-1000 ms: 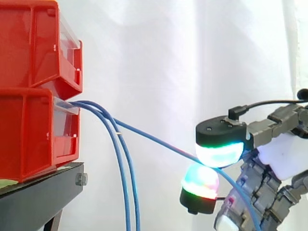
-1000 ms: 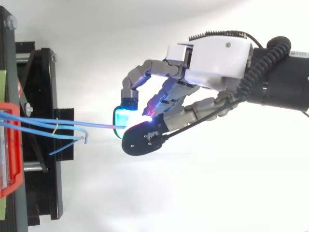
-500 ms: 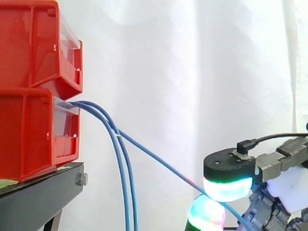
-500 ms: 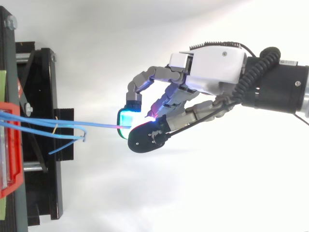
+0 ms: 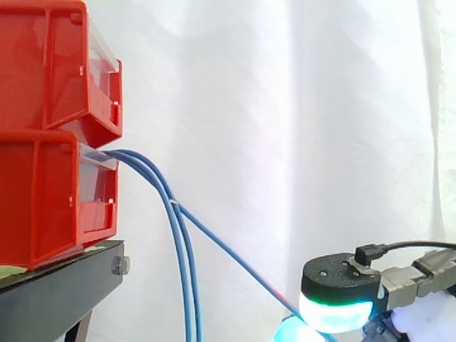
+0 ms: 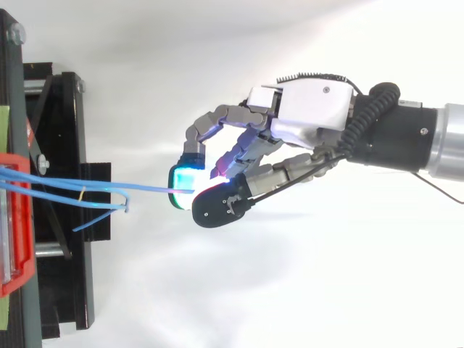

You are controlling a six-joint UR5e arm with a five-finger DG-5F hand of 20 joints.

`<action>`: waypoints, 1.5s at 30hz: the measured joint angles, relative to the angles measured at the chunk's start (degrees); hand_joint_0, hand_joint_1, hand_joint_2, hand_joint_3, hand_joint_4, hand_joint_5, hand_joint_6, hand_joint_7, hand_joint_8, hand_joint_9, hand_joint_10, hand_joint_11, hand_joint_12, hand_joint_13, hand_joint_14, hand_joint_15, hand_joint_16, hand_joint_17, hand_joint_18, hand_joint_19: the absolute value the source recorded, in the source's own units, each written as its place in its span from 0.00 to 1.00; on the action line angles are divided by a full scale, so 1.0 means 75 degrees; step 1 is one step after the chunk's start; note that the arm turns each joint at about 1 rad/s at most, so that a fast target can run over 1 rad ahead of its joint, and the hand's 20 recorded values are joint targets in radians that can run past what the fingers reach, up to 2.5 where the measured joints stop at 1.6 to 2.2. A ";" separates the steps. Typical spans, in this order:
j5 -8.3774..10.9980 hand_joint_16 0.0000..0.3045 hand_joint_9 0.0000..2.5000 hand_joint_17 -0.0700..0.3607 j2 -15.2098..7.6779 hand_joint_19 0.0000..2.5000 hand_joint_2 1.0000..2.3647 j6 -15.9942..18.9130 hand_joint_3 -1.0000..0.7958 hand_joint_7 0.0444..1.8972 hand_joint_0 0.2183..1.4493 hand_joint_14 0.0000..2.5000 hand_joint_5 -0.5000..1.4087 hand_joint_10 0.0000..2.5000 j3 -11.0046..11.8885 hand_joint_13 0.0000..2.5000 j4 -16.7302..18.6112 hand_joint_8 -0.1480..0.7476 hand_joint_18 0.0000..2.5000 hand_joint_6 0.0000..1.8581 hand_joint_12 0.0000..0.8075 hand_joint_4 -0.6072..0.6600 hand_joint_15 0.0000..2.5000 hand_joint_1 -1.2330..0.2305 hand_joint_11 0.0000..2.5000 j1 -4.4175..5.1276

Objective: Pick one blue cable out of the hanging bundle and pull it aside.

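Reaching in from the right edge of the side view, the hand [image 5: 338, 285] sits low, well to the right of the lower red bin [image 5: 43, 206] and below the level of its base. One black-backed pad faces down and glows cyan and green. A second cyan pad shows just under it at the bottom edge, so the grip cannot be judged from this side. The lower red bin stands on a black stand [image 5: 57, 292] with an upper red bin [image 5: 43, 64] stacked on it, all before a white curtain [image 5: 285, 107]. From the lower red bin's front lip the bundle [image 5: 185, 278] of blue cables arches out and drops straight down just right of the bin. One blue cable [image 5: 228, 249] leaves the bundle at a small pale tie below the lip and runs taut, slanting down and to the right until it meets the glowing pads.

Seen from above, the arm enters from the right and points toward the lower red bin [image 6: 22, 239] at the left edge. The hand [image 6: 312, 116] has its white back up and its fingers curled forward. The thumb's pad and a cyan fingertip [image 6: 183, 177] are pressed together on the blue cable [image 6: 145, 188], pinching it. That cable stretches nearly straight from the bin across the black stand [image 6: 58, 145] to the pinch. The bundle [image 6: 94, 205] lies just beside it and ends over the stand, close to the bin. A pale yellow-green strip at the left edge, above the bin, may be a label, but any writing on it is too small to read.
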 measured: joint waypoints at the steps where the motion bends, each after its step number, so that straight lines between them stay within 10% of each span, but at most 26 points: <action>1: 0.0000 0.19 0.37 0.46 -0.0001 0.15 0.13 0.0001 0.53 0.55 0.26 0.00 0.26 0.00 -0.0048 0.31 0.0103 0.52 0.29 0.47 0.46 0.32 0.14 0.26 0.11 0.0001; 45: 0.0023 0.19 0.38 0.47 -0.0008 0.15 0.17 -0.0079 0.52 0.55 0.25 0.01 0.26 0.00 -0.0216 0.31 0.0523 0.52 0.29 0.46 0.46 0.33 0.15 0.26 0.10 -0.0006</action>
